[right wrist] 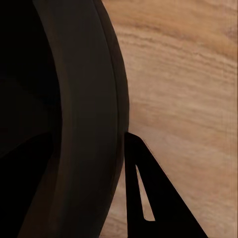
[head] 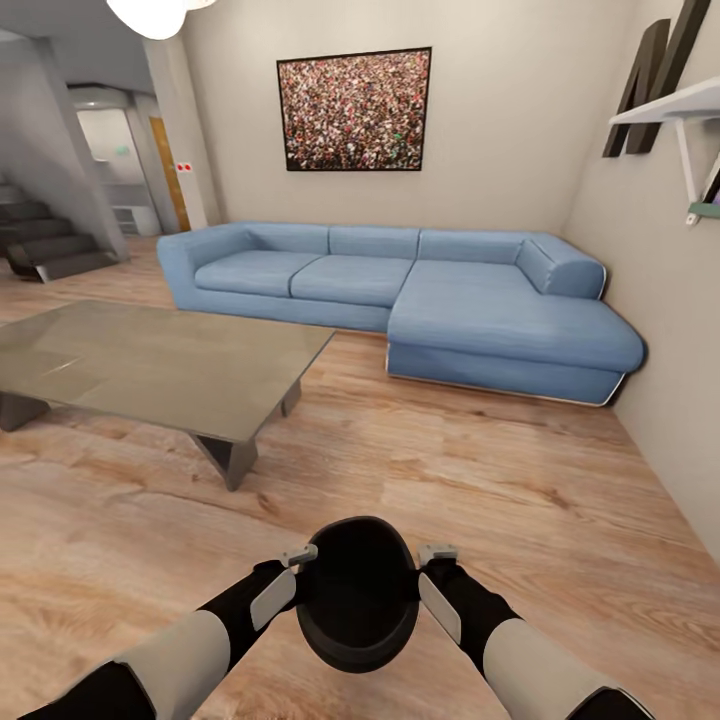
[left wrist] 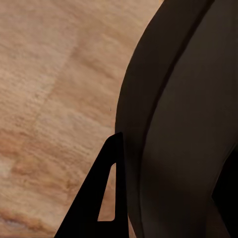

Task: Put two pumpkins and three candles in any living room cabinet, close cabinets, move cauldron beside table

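Note:
I hold the black cauldron (head: 357, 600) low in front of me, above the wooden floor, mouth facing up toward the head camera. My left gripper (head: 297, 572) is shut on its left rim and my right gripper (head: 432, 572) is shut on its right rim. In the left wrist view the cauldron's dark wall (left wrist: 183, 124) lies against one finger (left wrist: 94, 210). In the right wrist view the wall (right wrist: 74, 124) touches a finger (right wrist: 153, 198). The low table (head: 150, 360) with a glossy grey-beige top stands ahead to the left, a short way beyond the cauldron.
A blue corner sofa (head: 420, 290) runs along the back wall under a framed picture (head: 355, 110). The right wall carries a white shelf (head: 670, 105). Stairs (head: 50, 245) rise at the far left. Open wood floor (head: 450, 450) lies between me, the table and the sofa.

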You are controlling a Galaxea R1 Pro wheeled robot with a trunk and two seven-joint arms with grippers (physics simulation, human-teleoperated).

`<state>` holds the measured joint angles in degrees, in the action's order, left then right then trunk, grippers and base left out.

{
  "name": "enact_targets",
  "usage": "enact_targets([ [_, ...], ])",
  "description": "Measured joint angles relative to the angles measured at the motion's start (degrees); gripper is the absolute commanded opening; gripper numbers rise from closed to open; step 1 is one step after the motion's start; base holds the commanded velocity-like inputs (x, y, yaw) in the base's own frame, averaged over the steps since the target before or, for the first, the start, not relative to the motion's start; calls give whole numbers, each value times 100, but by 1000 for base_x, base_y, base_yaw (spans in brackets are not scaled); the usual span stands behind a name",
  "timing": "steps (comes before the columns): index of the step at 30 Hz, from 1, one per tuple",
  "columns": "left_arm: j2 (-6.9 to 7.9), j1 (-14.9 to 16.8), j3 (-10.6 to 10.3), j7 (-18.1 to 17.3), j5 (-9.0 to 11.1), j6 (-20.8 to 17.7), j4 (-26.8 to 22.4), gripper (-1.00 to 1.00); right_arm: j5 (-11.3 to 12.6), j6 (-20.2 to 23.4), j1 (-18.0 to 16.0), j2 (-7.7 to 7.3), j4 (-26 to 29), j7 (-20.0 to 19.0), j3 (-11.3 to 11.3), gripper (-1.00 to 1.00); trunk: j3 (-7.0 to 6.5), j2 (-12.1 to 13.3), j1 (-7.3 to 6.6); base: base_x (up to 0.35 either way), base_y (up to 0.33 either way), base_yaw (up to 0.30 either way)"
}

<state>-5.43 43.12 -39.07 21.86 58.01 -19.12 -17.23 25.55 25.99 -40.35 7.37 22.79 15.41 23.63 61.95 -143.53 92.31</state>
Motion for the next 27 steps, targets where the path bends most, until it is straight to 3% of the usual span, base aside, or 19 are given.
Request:
enact_targets([
  [27, -5, 0, 5, 10, -10, 1, -2, -100, 2, 0, 0, -2, 2, 2, 1, -100, 0, 0, 0, 0, 0, 275],
])
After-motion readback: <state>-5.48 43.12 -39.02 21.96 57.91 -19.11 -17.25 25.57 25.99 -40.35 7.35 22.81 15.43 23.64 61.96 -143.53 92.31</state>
